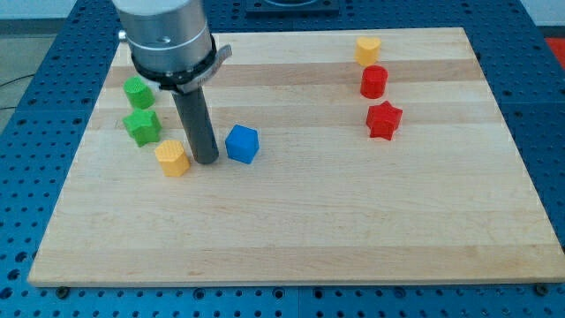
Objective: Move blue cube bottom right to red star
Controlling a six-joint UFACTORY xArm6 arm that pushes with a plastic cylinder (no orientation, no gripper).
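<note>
The blue cube [242, 144] sits on the wooden board [291, 230] left of centre. The red star [383, 120] lies toward the view's right, well apart from the cube. My tip [207, 162] rests on the board just left of the blue cube, with a small gap between them, and right of a yellow block [172, 158].
A red cylinder [373, 82] and a yellow block [368, 49] stand above the red star. A green star [142, 126] and a green block [137, 91] sit at the view's left, left of the arm's body [168, 40].
</note>
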